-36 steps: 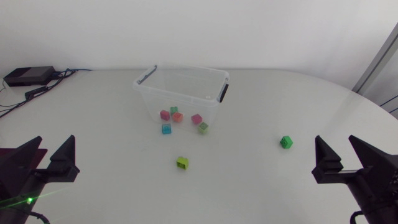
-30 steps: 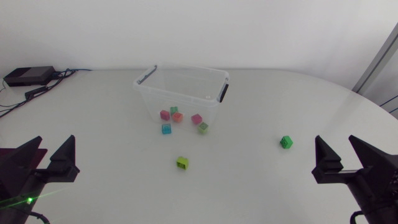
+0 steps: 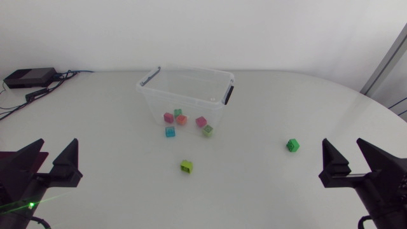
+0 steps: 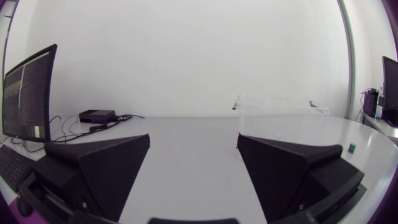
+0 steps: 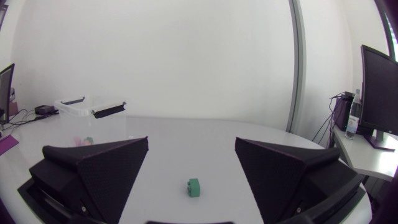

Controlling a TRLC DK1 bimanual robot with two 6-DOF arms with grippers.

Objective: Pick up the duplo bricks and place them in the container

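No change across the last half second: both arms parked, nothing touched, so no brick has been picked up yet. Far left corner of the bench (image 3: 114, 184) has a black box (image 3: 28, 77) with cables, well away from everything. The left claw (image 3: 57, 142) sits low at the near left edge with its fingers apart and nothing between them; the left wrist view gives the same, left claw (image 4: 193, 138) spread over bare bench. The clear container (image 3: 152, 95) stands toward the far side, left of centre, lid off, black handles at both ends. A cluster sits at its near wall: pink brick (image 3: 168, 117), small green brick (image 3: 178, 112), orange brick (image 3: 182, 119), second pink brick (image 3: 201, 121). I cannot tell whether these are inside or just in front of the clear wall. The cyan brick (image 3: 170, 131) and olive brick (image 3: 208, 130) look just outside. The lime brick (image 3: 186, 166) lies alone mid-bench, open room all round and reachable from either side. The green brick (image 3: 292, 145) lies alone to the right, ahead of the right claw (image 3: 342, 142), which is also spread and empty. The bench edge curves in on the right, but the green brick is well inside it. The approach looks clear.
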